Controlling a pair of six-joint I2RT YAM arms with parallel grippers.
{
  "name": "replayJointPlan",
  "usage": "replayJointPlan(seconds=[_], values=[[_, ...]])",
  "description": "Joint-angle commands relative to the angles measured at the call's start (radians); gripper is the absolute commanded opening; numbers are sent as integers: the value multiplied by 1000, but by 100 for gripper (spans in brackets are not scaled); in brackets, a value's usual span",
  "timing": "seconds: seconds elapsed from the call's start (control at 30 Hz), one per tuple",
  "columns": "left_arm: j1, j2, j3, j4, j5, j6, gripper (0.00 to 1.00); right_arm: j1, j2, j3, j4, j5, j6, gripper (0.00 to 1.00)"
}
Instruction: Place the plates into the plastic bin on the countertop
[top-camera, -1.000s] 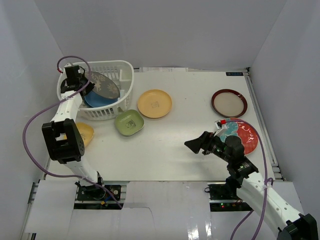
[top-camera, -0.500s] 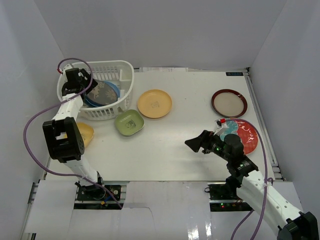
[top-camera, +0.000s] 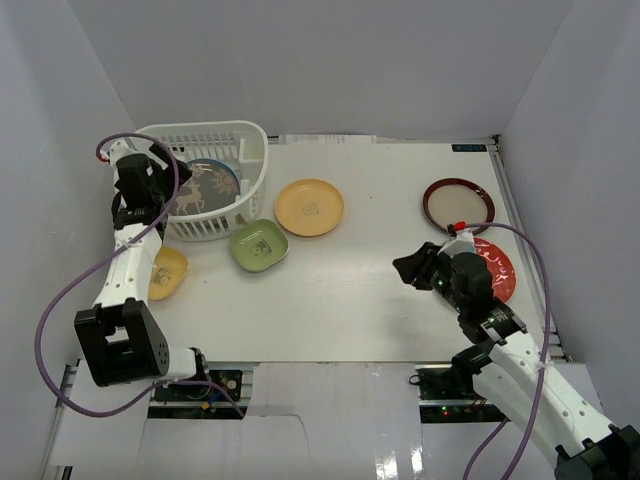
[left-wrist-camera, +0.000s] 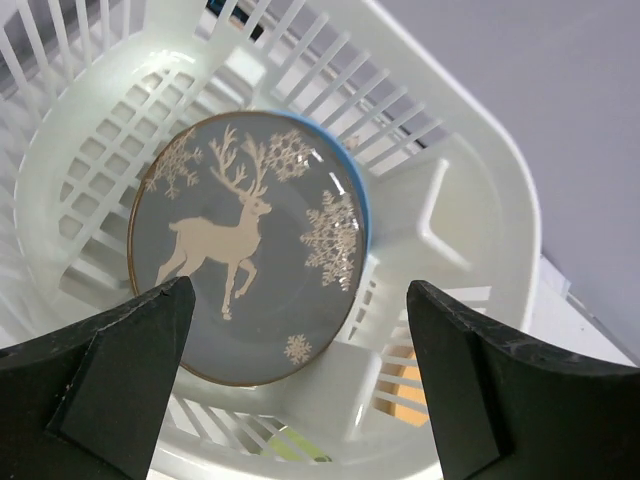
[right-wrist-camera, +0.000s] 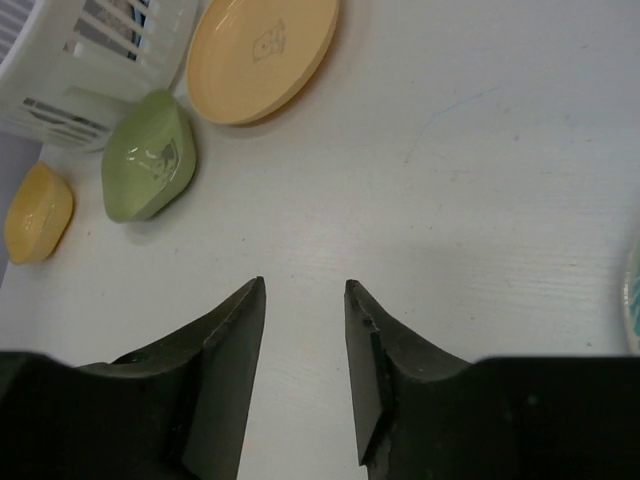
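Note:
The grey deer plate (top-camera: 207, 185) (left-wrist-camera: 250, 250) lies flat in the white plastic bin (top-camera: 255, 150) (left-wrist-camera: 480, 200), on a light blue plate (left-wrist-camera: 362, 205) of which only the rim shows. My left gripper (top-camera: 160, 200) (left-wrist-camera: 300, 290) hovers wide open over the bin's near-left side, holding nothing. The large yellow plate (top-camera: 310, 207) (right-wrist-camera: 262, 55), small green plate (top-camera: 258, 245) (right-wrist-camera: 150, 170) and small yellow plate (top-camera: 165, 272) (right-wrist-camera: 38, 212) lie on the countertop (top-camera: 350, 290). My right gripper (top-camera: 410, 267) (right-wrist-camera: 305, 284) is over bare countertop, its jaws narrowly apart and empty, just left of the red-teal floral plate (top-camera: 497, 268).
A maroon-rimmed beige plate (top-camera: 458, 205) sits at the back right. My right forearm covers part of the floral plate. White walls close in the left, back and right sides. A purple cable (top-camera: 60, 290) loops beside the left arm.
My left gripper opened and let go of the deer plate, which settled flat in the bin, then rose. My right gripper shifted right and its jaws narrowed.

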Motion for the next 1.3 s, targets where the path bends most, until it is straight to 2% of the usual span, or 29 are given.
replayJointPlan(seconds=[0.0,0.1,0.27,0.37,0.4,0.53,0.6,0.63,0.67,0.7,0.73,0.77,0.8,0.83,0.87,1.03,1.07,1.2,1.27], values=[[-1,5,1,-19,16,-6,98,-2,33,76,-35,146,-64,42],[-1,28,15,-65,40,-17,98,-2,44,88,-33,161,-61,33],[-26,-74,-34,-3,200,-57,98,-6,33,93,-29,285,-71,15],[-150,-146,-40,-2,214,-50,98,-23,68,116,-29,365,-100,10],[-267,-160,-43,-2,206,-43,98,-31,90,122,-29,376,-108,10],[-531,-193,-94,1,185,-58,96,-103,154,153,-24,402,-128,8],[-665,-187,-157,34,182,-93,95,-149,203,169,-26,393,-145,16],[-699,-182,-178,47,180,-106,95,-211,217,171,-24,384,-145,22],[-739,-177,-201,80,183,-133,94,-248,229,168,-26,352,-139,40],[-797,-168,-244,100,192,-145,94,-296,240,165,-26,326,-133,52],[-822,-165,-257,117,214,-152,94,-397,239,148,-24,300,-125,64],[-848,-161,-267,122,224,-156,94,-451,234,136,-24,245,-116,80],[-892,-157,-277,143,237,-158,94,-515,217,124,-23,215,-101,86],[-911,-159,-281,155,263,-152,94,-630,204,98,-24,186,-94,89],[-931,-165,-286,163,284,-141,94,-678,188,82,-26,133,-88,94],[-991,-228,-321,122,399,-52,95,-805,99,-37,-30,213,1,100],[-992,-260,-329,78,427,-40,95,-830,93,-74,-33,217,10,97],[-994,-355,-343,-33,476,54,96,-989,68,-153,-27,111,64,94],[-994,-410,-327,-106,481,97,97,-1017,85,-165,-29,74,93,93]])
